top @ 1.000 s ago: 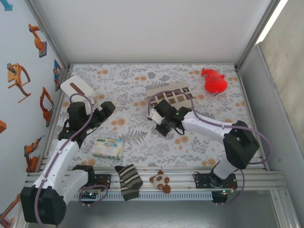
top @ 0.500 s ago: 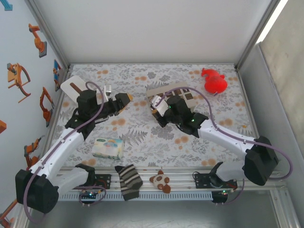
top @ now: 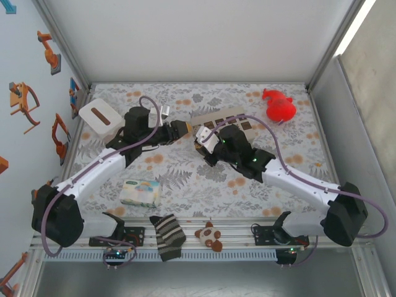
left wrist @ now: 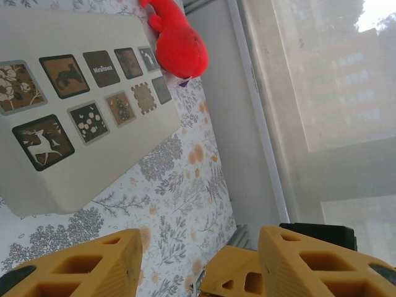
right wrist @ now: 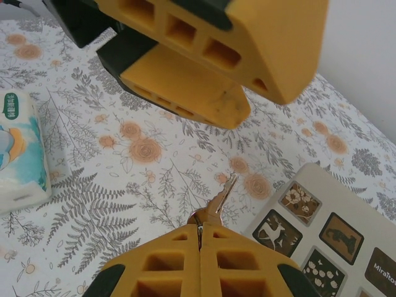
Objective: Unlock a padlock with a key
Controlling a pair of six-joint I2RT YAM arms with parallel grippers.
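Key (right wrist: 218, 201) in right gripper (right wrist: 199, 236)

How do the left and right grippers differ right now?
The left gripper has its jaws apart, gripping nothing; the right gripper is shut on the key. In the top view the left one reaches in from the left, the right one from the right. Both have yellow fingers and face each other beside the patterned box.
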